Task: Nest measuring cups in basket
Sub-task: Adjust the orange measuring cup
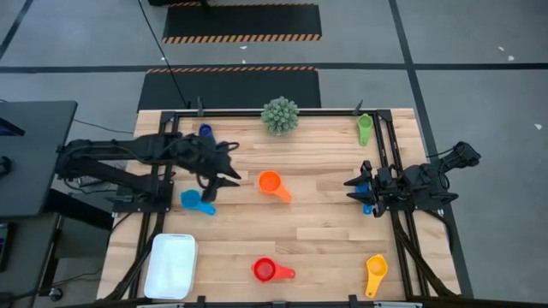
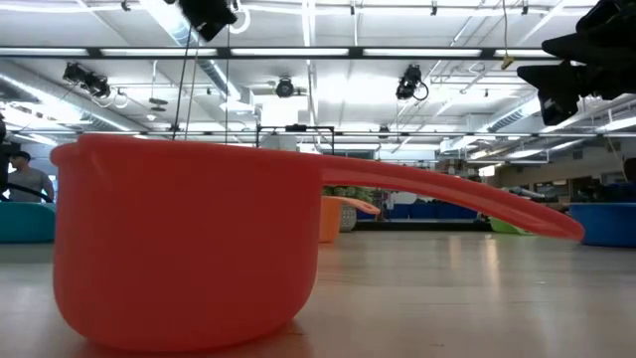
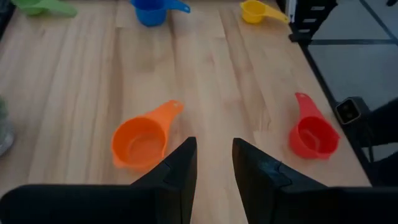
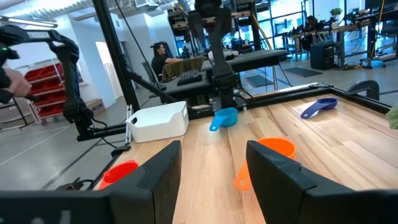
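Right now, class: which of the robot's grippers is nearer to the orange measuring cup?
Left. The left gripper hangs open just beside the orange measuring cup, on its left-arm side. The right gripper, also open, waits farther off near the table's right edge.

A pale wooden bench [image 1: 317,222] is carrying everything. The white basket [image 1: 171,265] is lying at its front left corner, and a spiky green plant [image 1: 280,115] is standing at the middle of the back edge. Cups are sitting scattered and well apart: dark blue [image 1: 205,131] at back left, green [image 1: 365,128] at back right, light blue [image 1: 197,203] at left, orange [image 1: 272,184] near the centre, red [image 1: 270,271] at front centre, yellow [image 1: 375,272] at front right
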You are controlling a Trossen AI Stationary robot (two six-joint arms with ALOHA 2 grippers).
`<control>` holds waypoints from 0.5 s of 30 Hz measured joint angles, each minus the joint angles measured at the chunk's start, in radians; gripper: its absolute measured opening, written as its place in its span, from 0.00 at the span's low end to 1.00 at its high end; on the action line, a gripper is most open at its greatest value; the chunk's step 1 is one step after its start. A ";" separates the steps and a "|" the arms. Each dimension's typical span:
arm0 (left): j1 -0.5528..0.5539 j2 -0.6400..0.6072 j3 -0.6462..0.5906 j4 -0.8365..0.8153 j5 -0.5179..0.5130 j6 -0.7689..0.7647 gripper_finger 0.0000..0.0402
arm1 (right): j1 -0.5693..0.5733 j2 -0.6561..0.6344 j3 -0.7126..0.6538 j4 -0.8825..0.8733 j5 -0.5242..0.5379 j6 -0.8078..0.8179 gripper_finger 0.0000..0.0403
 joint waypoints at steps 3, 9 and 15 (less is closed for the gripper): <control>-0.018 0.067 0.064 -0.001 -0.001 0.000 0.27 | 0.000 0.000 0.000 0.001 0.000 0.000 0.47; -0.033 0.153 0.147 -0.002 -0.060 -0.013 0.23 | 0.000 0.000 0.000 0.046 0.000 0.052 0.47; -0.030 0.168 0.158 -0.007 -0.065 -0.140 0.10 | 0.000 0.000 0.000 0.112 0.001 0.176 0.47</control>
